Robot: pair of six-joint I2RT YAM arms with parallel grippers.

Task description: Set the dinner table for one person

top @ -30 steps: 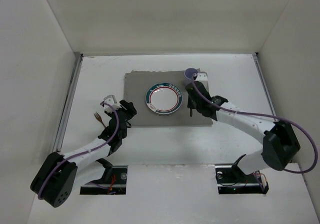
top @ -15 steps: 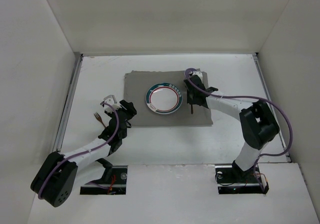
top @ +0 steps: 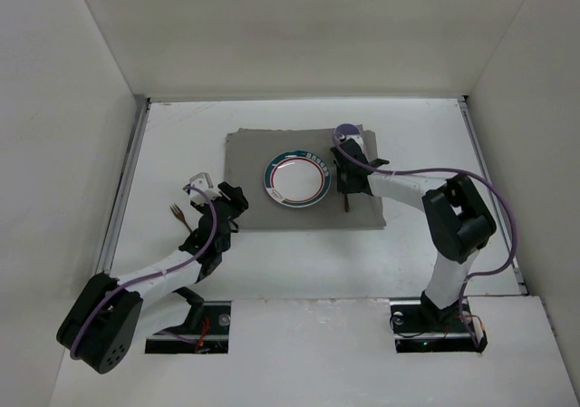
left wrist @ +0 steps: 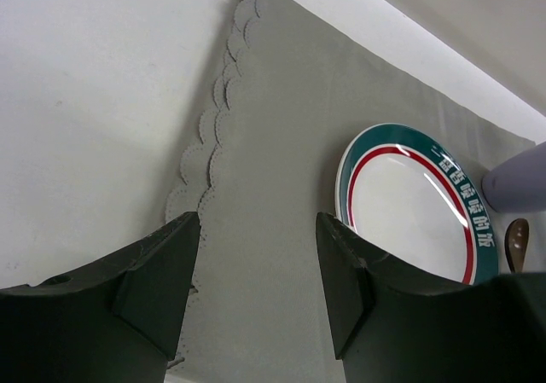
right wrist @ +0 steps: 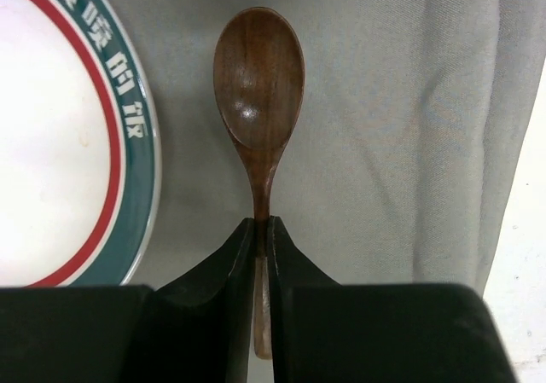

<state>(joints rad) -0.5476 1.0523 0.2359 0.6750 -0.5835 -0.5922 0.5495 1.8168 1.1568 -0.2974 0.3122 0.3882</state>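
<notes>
While right tool [right wrist: 263,223] pinches spoon [right wrist: 258,80], grey placemat lies beneath.

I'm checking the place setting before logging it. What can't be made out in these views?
Purple cup: top view, partly covered by the right gripper; left wrist view, blurred and cut by the right edge.
Wooden spoon: top view, bowl hidden under the right gripper.
Fork: top view, too small to count tines.
Plate: right wrist view, cut off by the left edge.
</notes>
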